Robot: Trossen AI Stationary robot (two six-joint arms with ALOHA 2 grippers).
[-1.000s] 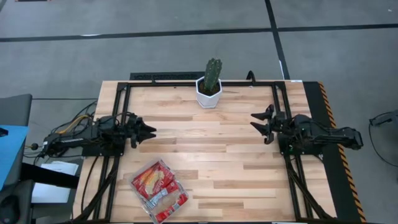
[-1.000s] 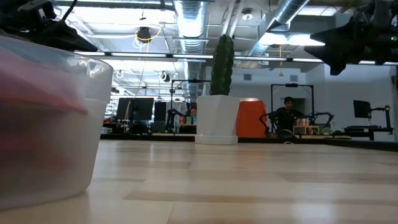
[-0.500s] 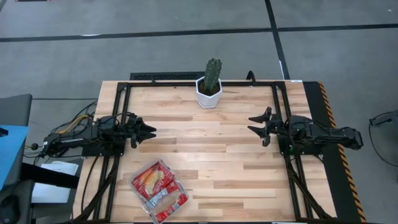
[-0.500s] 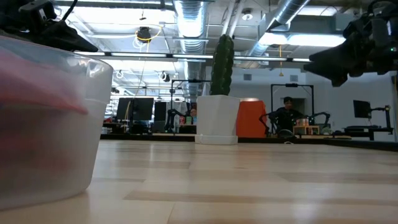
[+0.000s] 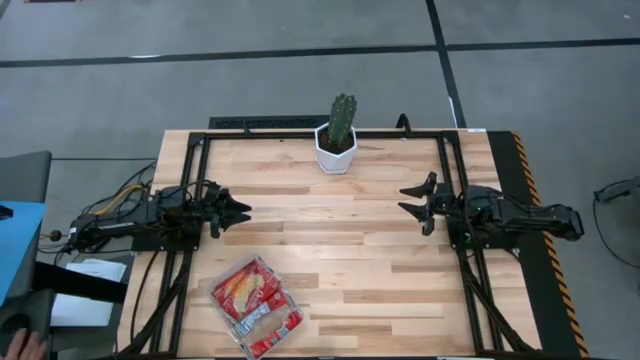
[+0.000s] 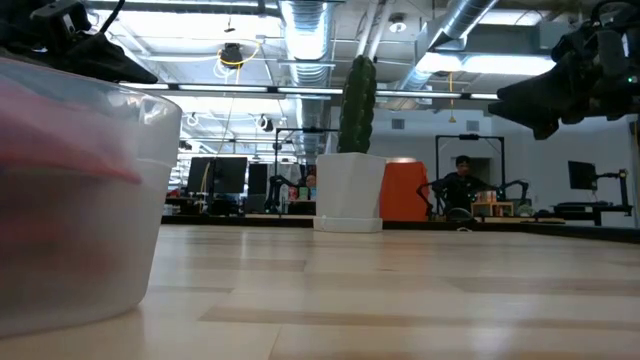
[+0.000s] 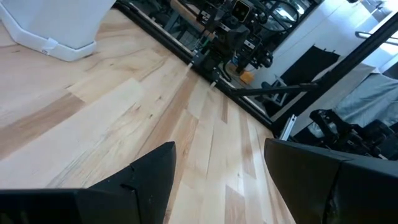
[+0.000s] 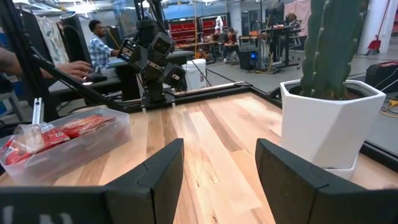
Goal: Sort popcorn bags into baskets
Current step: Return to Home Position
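Observation:
The popcorn bags (image 5: 252, 292), shiny red packets, lie flat in the clear plastic basket (image 5: 214, 294), which stands on the table near its front left. The right wrist view shows the bags (image 8: 81, 124) inside the basket (image 8: 74, 148). In the low view they show as a red blur behind the basket's wall (image 6: 90, 250). My left gripper (image 5: 242, 212) hovers open above the table's left side, pointing level toward the right. My right gripper (image 5: 408, 203) hovers open above the right side and faces it. Nothing lies between either pair of fingers (image 7: 155, 180) (image 8: 155, 177).
A white hexagonal pot with a cactus (image 5: 338, 138) stands at the far edge's middle. Black frame rails (image 5: 190, 170) run along the left, right and far sides. Bare wood (image 5: 330, 240) lies between the grippers. People sit in the room beyond (image 8: 96, 40); a hand (image 5: 15, 345) shows off the table.
My right gripper has tipped its fingers downward until they point level, with its tips a little lower, then held still. Its jaw gap is the same. The left gripper, the basket and the bags have not moved.

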